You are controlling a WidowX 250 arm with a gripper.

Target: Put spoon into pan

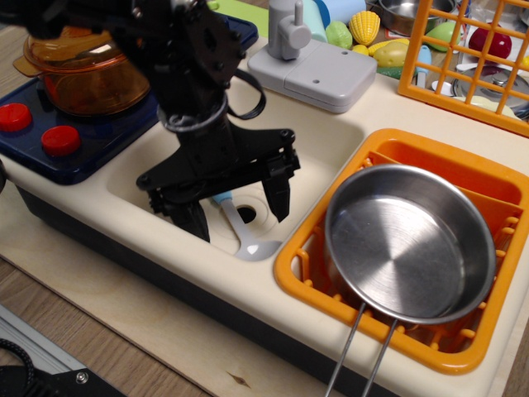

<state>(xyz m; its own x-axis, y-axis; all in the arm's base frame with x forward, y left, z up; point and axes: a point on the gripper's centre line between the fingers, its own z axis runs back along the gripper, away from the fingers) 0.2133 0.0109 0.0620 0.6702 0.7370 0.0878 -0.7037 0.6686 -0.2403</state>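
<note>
Hanging low over the cream sink (pixel 165 178), the black gripper (pixel 238 207) had its two fingers spread wide apart, holding nothing. One finger (pixel 195 220) reached down near the front left of the basin, and the other (pixel 278 195) stood to the right, near the side that meets the orange rack (pixel 293 269).

The spoon (pixel 245 237) lay flat on the sink floor between those fingers. Its grey round bowl rested toward the front wall of the basin, and its light blue handle end pointed back and left, partly under the gripper body. The spoon's shaft passed just beside the dark drain hole (pixel 246 214). Whether either finger touched the spoon could not be told; both seemed just apart from it.

The pan (pixel 409 242) sat in the orange rack to the right of the sink, tilted slightly, its shiny inside holding nothing. Its two-wire handle (pixel 359 351) stuck out over the rack's front edge toward the near side of the counter.

On the left, an orange see-through pot (pixel 91 70) with a lid stood on the blue stove (pixel 99 136), beside two red knobs (pixel 37 128). A grey faucet block (pixel 318 70) sat behind the sink, with toy food (pixel 364 26) beyond it.
</note>
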